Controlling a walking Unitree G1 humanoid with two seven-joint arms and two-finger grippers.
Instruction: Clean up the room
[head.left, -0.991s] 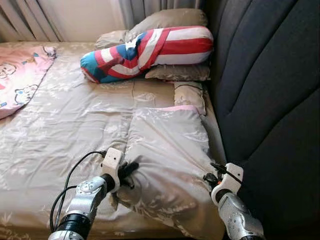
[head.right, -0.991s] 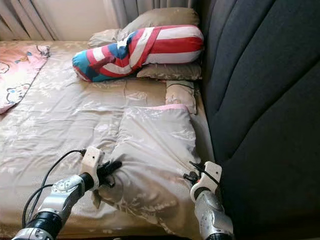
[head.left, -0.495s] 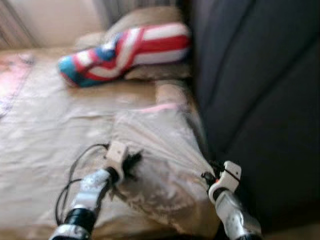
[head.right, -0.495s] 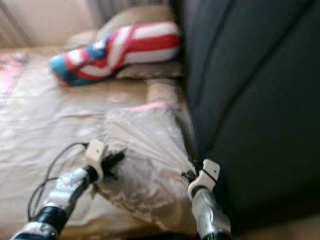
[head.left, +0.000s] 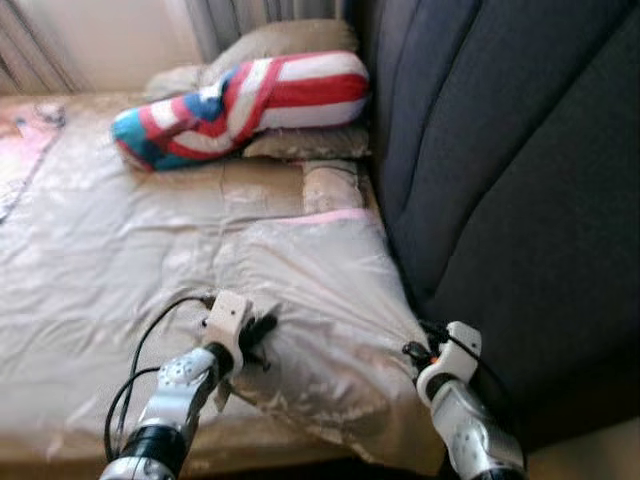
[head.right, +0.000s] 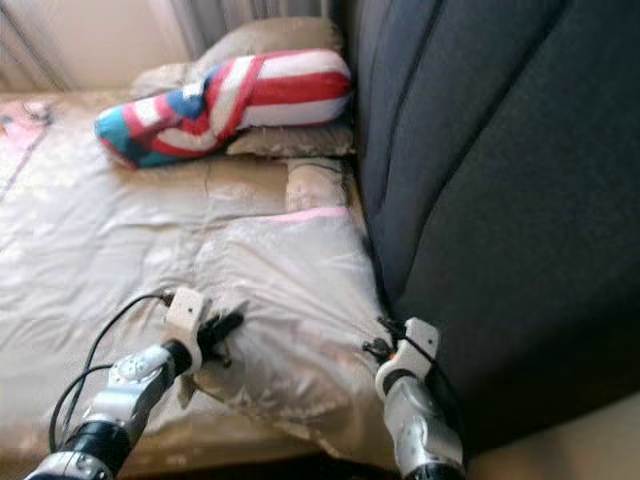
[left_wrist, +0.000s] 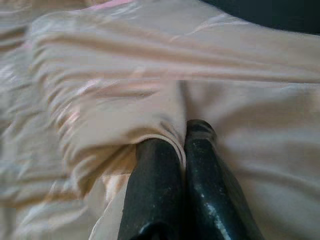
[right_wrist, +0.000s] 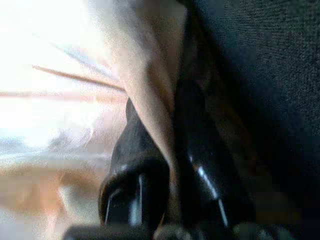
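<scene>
Beige bedding covers the bed (head.left: 90, 260), which is bounded from 1 to 4 o'clock by a dark padded headboard (head.left: 520, 170). At 12 o'clock a red, white and blue striped bolster (head.left: 245, 105) is laid across two tan pillows (head.left: 285, 45); a pink cartoon blanket (head.left: 25, 150) is glimpsed at 10 o'clock. A folded beige quilt (head.left: 320, 300) is spread at the centre, its pink lining showing along the far edge at 12 o'clock.

The quilt is held at its two near corners. The left gripper (head.left: 262, 332), at 7 o'clock, is closed tight, with a fold of the fabric pinched between its fingers (left_wrist: 155, 170). The right gripper (head.left: 415, 350), at 5 o'clock just beside the headboard, is likewise clamped on the quilt's edge, cloth being trapped between its fingers (right_wrist: 195, 150). Fabric is drawn taut toward each grip, which suggests the corners are held so that the quilt can be lifted, straightened or folded evenly; a one-sided hold would probably let it sag and bunch.
</scene>
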